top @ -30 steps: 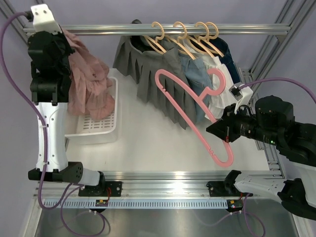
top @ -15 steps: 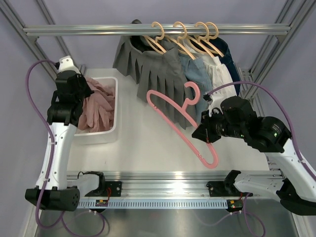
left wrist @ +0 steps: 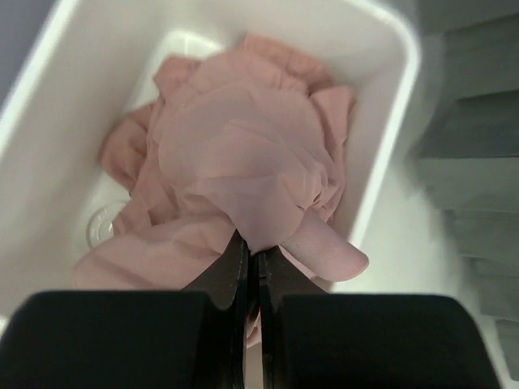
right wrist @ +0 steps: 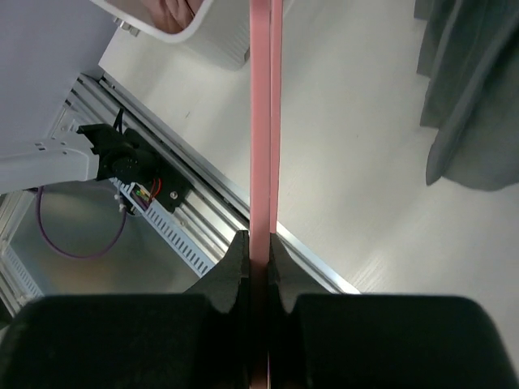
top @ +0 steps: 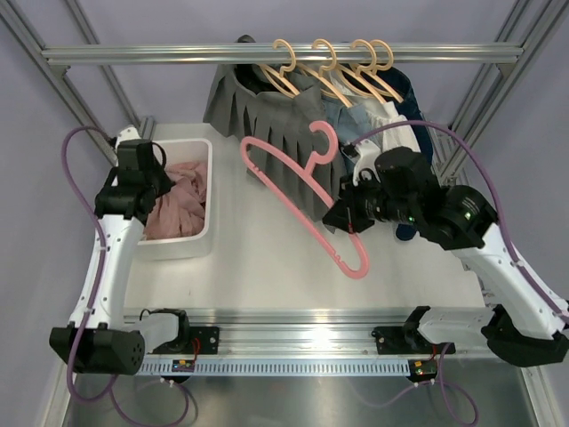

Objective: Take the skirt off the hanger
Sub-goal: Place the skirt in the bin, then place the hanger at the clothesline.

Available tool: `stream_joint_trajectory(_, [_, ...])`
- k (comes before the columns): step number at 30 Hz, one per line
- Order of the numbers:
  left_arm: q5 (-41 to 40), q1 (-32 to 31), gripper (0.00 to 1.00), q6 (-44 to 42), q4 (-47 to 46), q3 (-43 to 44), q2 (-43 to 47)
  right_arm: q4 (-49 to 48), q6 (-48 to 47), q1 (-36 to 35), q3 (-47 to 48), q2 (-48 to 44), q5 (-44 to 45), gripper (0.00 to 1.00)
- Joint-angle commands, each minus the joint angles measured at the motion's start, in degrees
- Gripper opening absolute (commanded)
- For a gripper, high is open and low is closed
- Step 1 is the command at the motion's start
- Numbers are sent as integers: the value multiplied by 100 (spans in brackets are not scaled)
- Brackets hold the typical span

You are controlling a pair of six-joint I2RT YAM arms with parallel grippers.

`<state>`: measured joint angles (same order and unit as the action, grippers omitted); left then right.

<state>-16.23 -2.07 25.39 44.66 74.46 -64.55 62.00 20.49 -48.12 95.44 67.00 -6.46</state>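
Note:
The pink skirt [top: 184, 199] lies bunched in the white basket [top: 210, 178] at the left of the table. My left gripper [top: 163, 189] is down over it. In the left wrist view the skirt [left wrist: 243, 154] fills the basket [left wrist: 389, 121], and the left gripper [left wrist: 251, 255] is shut on a fold of its fabric. The bare pink hanger [top: 302, 191] hangs in the air over the middle of the table. My right gripper [top: 345, 216] is shut on its upper bar. The right wrist view shows the hanger [right wrist: 259, 121] running straight up from the right gripper [right wrist: 259, 243].
A metal rail [top: 178, 55] spans the back with several wooden hangers [top: 307, 67]. A grey pleated skirt [top: 276, 129], denim, white and dark garments hang from them. The grey pleats [right wrist: 470, 97] show at the right wrist view's upper right. The table's front rail [top: 293, 316] runs along the near edge.
My left arm has come down from high up and lowered the pink skirt into the basket. My right arm has carried the hanger left and towards the back.

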Motion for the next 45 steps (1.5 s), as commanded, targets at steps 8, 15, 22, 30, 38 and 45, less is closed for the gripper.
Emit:
stream_joint_trajectory(8, [805,576,65,274,-18,96,-744,-997,-573,-40,1635,1368,233,0])
stream_joint_trajectory(15, [456,199,99,555,165,261,345,-873,-573,-40,1479,1439,382,0])
stream_joint_trajectory(22, [296,-57,97,959,491,747,803,-891,-520,-40,1416,1421,338,0])
stream_joint_trajectory(30, [735,-57,81,1030,-10,-299,628,-1093,-643,-40,2021,2070,522,0])
stream_joint_trajectory(38, [1235,-57,79,1319,-1020,-678,1506,-1470,-1073,-101,3899,3799,1305,0])
stream_joint_trajectory(45, [1429,-57,81,1320,-1196,-669,1744,-1355,-1162,-92,6286,5543,1024,0])
